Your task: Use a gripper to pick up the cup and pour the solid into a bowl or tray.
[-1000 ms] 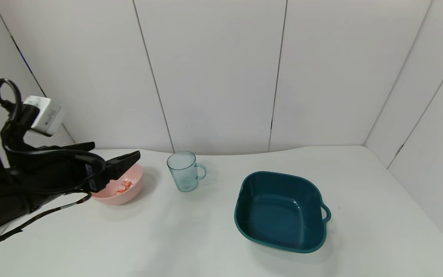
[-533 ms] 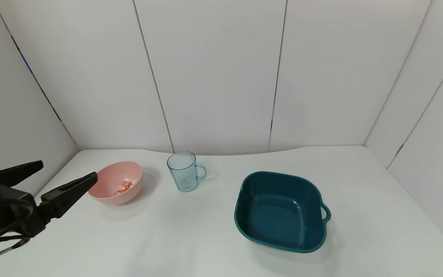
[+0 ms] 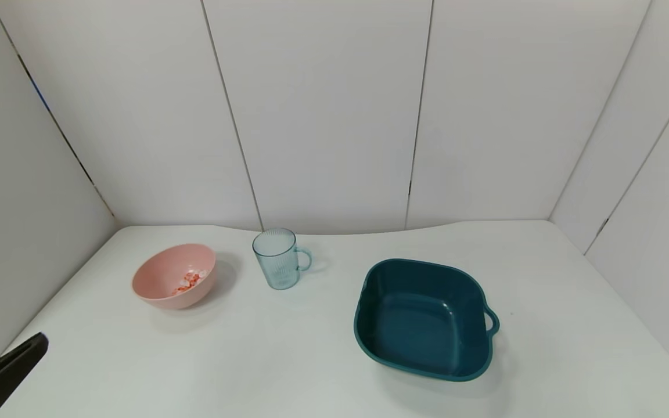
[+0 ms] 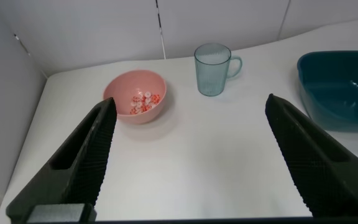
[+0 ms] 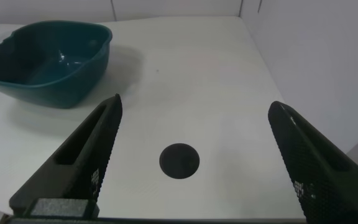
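Pink bowl [image 3: 174,276]: holds the solid [image 4: 141,102].
Cup [image 3: 276,258]: upright, empty.
Left tool [image 4: 188,155]: jaws spread, empty.
Right tool [image 5: 194,165]: parked, open.
Advice: retract clear of counter [image 3: 288,354].

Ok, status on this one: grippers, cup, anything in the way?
Left gripper open, raised at the table's near left corner. Right gripper open, parked. Cup upright, empty; bits in pink bowl. Nothing in the way.

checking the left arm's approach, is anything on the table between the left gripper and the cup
Nothing visible. The left gripper, fingers open, sits back at the table's near left; only bare table lies before the cup. The pink bowl stands left of that line.
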### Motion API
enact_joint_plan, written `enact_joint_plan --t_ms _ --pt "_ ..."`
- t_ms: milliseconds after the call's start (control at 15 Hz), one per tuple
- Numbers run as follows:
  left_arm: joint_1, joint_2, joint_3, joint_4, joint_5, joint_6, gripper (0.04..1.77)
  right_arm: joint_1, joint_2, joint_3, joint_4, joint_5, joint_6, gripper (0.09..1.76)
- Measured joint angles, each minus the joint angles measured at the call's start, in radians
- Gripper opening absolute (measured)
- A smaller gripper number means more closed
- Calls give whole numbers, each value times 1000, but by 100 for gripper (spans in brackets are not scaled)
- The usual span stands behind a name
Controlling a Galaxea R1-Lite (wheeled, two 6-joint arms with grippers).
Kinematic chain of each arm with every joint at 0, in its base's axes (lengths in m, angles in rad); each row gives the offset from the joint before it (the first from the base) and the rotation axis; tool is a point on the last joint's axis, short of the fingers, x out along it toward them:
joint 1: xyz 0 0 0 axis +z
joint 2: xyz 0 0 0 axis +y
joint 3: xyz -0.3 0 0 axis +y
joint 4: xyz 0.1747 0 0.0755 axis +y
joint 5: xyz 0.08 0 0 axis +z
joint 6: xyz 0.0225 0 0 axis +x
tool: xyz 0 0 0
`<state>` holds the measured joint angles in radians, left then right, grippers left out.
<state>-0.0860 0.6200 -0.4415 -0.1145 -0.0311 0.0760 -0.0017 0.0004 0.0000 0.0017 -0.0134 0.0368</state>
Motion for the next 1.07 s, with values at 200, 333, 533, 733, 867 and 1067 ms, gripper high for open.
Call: enact_joint_plan --t_ms 200,333,533,733,867,1067 --pt "2 -123 -6 80 29 -1 172 0 0 0 0 0 0 171" --pt "10 -174 -14 87 68 0 172 0 0 0 0 0 0 171" --pt "20 -268 -17 174 114 1 172 0 0 0 0 0 0 171" --pt "61 -362 -35 254 123 -2 172 0 0 0 1 0 0 171" --pt "72 -406 -23 251 119 0 172 0 0 0 1 0 0 171" --pt "80 -465 36 232 107 -8 172 0 0 0 1 0 0 171"
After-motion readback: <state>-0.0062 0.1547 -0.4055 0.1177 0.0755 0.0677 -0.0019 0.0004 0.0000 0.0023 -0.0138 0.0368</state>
